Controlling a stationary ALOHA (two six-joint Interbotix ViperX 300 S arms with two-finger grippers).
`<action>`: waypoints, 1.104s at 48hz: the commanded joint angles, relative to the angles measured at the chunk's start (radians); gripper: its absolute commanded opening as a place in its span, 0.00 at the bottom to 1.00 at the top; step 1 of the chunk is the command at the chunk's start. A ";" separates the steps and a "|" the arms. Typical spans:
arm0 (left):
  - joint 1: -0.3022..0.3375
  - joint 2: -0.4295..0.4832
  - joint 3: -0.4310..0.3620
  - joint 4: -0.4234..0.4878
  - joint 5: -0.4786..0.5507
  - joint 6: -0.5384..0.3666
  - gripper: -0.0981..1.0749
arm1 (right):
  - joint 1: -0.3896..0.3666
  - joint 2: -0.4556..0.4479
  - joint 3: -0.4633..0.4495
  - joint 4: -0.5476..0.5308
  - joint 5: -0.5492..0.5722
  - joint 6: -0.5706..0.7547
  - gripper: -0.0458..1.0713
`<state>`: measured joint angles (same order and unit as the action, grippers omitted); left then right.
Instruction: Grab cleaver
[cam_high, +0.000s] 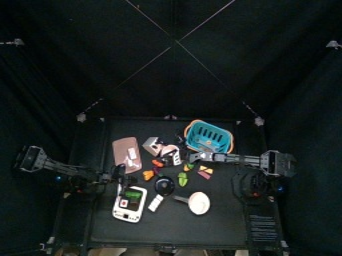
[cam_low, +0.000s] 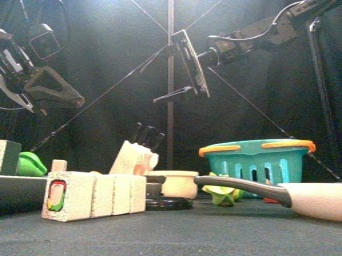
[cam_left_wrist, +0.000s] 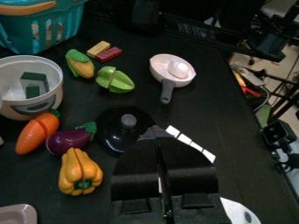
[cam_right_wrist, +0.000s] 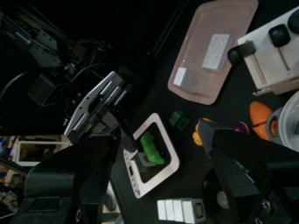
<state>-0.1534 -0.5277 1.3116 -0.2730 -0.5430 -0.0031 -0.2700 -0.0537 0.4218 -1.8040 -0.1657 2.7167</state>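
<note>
My right gripper hangs high above the table, seen edge-on in the front view. My right gripper (cam_low: 217, 48) is wide open. In the right wrist view a grey part of my left gripper sticks out past the right gripper (cam_right_wrist: 158, 136). In the top view the right gripper (cam_high: 201, 155) is over the table's middle, beside the teal basket. My left gripper (cam_left_wrist: 166, 153) is shut and empty, hovering over the table's left side near a black lid (cam_left_wrist: 122, 129).
A teal basket (cam_high: 210, 132) stands at the back right and a pink tray (cam_high: 128, 150) at the back left. A knife block (cam_low: 134, 160) with black handles stands mid-table. Toy vegetables, a white bowl (cam_left_wrist: 26, 83) and a white pan (cam_low: 314, 198) lie about.
</note>
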 joint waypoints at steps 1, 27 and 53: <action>0.002 0.000 -0.011 0.000 -0.003 0.000 0.18 | -0.029 -0.008 -0.028 0.023 -0.064 0.003 0.94; 0.002 0.000 -0.009 0.000 -0.003 0.000 0.18 | -0.074 0.048 0.000 0.100 -0.268 0.020 0.93; 0.002 0.000 -0.006 -0.005 -0.003 -0.002 0.18 | -0.015 -0.080 0.147 0.087 0.060 0.014 0.93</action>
<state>-0.1534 -0.5277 1.3162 -0.2730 -0.5415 -0.0046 -0.3053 -0.0798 0.5630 -1.7181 -0.1917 2.7351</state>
